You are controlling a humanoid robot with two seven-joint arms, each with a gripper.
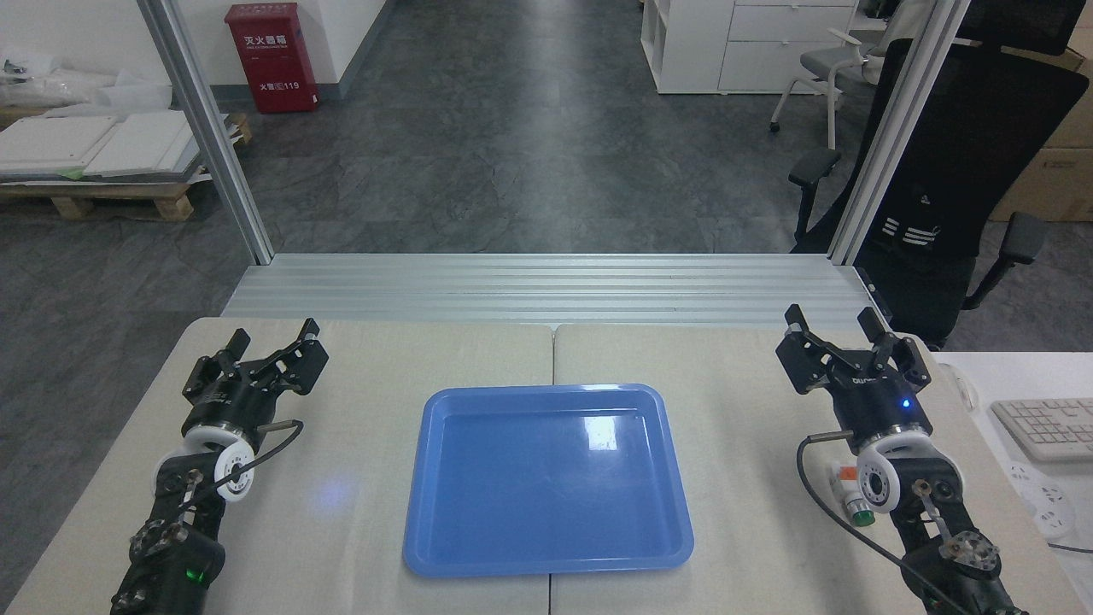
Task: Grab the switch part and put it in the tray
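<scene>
So, blue tray (548, 480) sits center frame on table (367, 359). Switch part (852, 502) lies lower right, tucked beside right arm's wrist, outside tray. Left gripper (271, 343) and right gripper (837, 329) both spread apart, holding nothing.

switch part (851, 502) lies beside right arm, outside tray (546, 559).

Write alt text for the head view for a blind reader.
An empty blue tray sits mid-table between two open robot pincers, left pincer and right pincer. A small switch part lies on the table by the right arm's wrist, partly hidden.
</scene>
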